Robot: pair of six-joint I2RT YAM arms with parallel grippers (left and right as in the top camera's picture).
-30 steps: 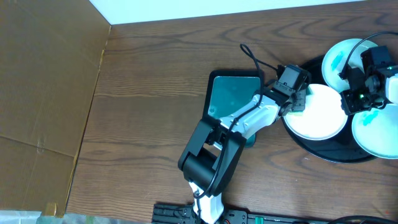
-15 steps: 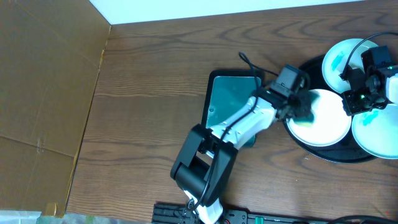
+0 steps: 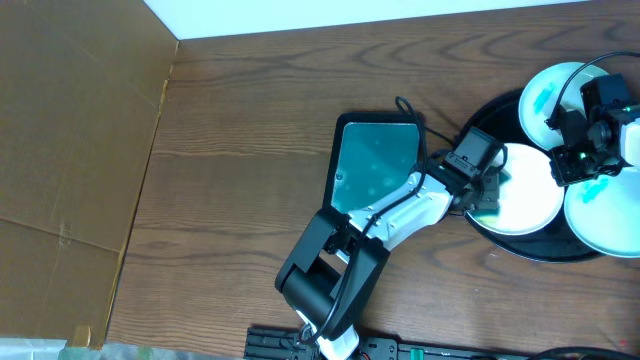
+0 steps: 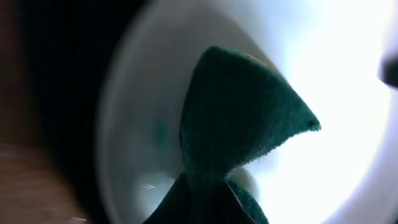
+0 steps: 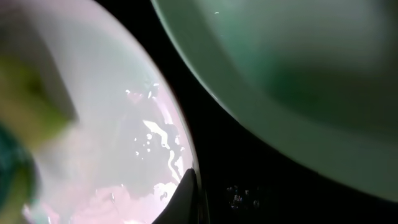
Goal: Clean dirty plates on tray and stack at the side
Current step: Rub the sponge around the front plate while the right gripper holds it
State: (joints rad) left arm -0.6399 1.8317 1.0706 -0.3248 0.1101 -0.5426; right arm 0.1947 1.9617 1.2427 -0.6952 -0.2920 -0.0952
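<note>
Left claw (image 3: pixel 488 186), sponge (image 4: pixel 239 130) in grip, arm outstretched over plate (image 3: pixel 530 190)

No legible text, label, brand, number or sign in any view. Perhaps some small marking on the black bar (image 3: pixel 420 350) at the bottom edge of the overhead view, but too small and cropped to read. Both wrist views too blurred for any lettering.
</note>
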